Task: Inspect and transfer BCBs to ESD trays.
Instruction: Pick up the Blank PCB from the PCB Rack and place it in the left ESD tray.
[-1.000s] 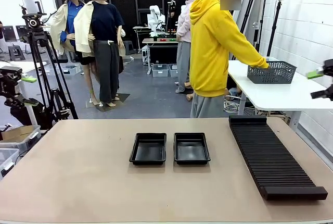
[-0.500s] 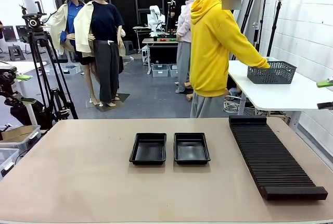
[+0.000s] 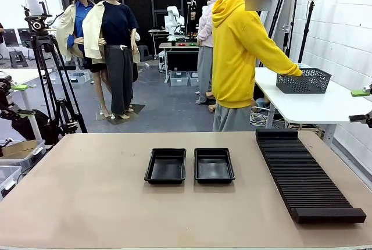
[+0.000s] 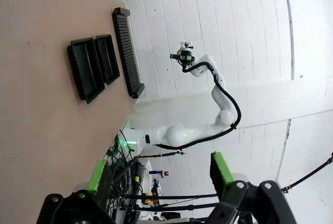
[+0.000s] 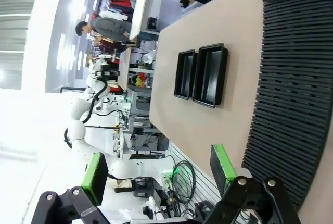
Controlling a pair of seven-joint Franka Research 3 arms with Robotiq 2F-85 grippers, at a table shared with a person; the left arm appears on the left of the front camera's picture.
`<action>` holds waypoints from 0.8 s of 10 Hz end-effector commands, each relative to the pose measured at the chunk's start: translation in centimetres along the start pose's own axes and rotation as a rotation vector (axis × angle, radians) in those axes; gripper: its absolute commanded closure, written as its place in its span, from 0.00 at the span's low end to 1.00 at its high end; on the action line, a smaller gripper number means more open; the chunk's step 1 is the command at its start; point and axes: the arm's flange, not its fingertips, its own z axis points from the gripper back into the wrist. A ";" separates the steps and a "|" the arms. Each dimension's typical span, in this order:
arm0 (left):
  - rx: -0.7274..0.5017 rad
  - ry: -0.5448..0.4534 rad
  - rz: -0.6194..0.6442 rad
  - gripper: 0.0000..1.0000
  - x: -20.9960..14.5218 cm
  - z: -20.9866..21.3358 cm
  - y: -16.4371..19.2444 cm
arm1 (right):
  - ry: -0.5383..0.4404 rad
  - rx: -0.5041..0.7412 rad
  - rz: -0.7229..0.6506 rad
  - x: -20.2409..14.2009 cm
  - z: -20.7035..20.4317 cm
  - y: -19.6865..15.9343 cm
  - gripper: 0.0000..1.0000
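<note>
— Where are our trays?
— The left ESD tray and the right ESD tray lie side by side, close but not touching. They are in the middle of the tabletop, a bit nearer its far edge. Nothing green lies in them.
— And the BCBs?
— We can't tell where they are. The person beyond the far edge turns to a white side table and has a hand on the grey wire basket. We think the boards may come from there.
— So which step are we on?
— The very start, we think. No board is in a tray yet.
— What do we need next?
— A board has to reach us. Then we must hold it by its thin edges, look it over, and lay it flat in a tray. It should not go on the long black rack by the right edge.
— How are our arms?
— The left gripper hangs high off the left edge. The right gripper hangs high off the right edge. Both have their fingers spread wide and hold nothing.
</note>
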 end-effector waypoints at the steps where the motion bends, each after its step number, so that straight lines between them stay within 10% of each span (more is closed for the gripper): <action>1: -0.021 0.022 -0.040 0.00 0.1 0.1 -0.2 | -0.012 0.077 0.016 0.8 -0.1 -0.6 0.00; 8: -0.010 0.012 -0.010 0.00 0.0 -0.2 -0.1 | -0.013 0.060 -0.009 0.3 -0.3 -0.5 0.00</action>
